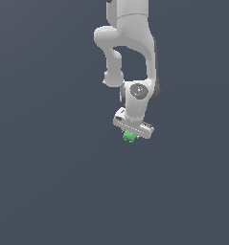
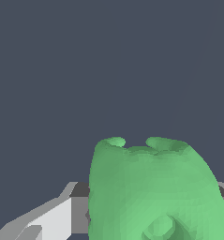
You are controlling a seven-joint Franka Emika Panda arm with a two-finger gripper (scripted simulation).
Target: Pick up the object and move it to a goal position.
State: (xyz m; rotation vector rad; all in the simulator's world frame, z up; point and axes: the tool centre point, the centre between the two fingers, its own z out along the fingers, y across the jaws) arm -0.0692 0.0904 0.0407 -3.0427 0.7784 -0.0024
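In the exterior view, the white Panda arm (image 1: 128, 43) comes in from twelve o'clock, bends through a rounded elbow toward nine o'clock, then drops through the wrist to the gripper (image 1: 131, 134), which sits just right of centre. The hand points straight down at the plain dark grey ground (image 1: 49, 182), its flat crossbar tilted so that its five o'clock end hangs lower. The green blob (image 1: 130, 136) peeks out directly beneath that bar, at six o'clock from the wrist, touching the hand's underside. The fingers are hidden behind bar and blob here, so their spacing cannot be read from this view.

In the wrist view, the green blob (image 2: 155, 192) fills the area from centre to five o'clock, lumpy, with two bumps on its upper edge. A grey-white finger (image 2: 48, 218) lies against its seven o'clock flank, and a sliver of another shows at four o'clock. The jaws appear closed onto the blob, gripping it between them.
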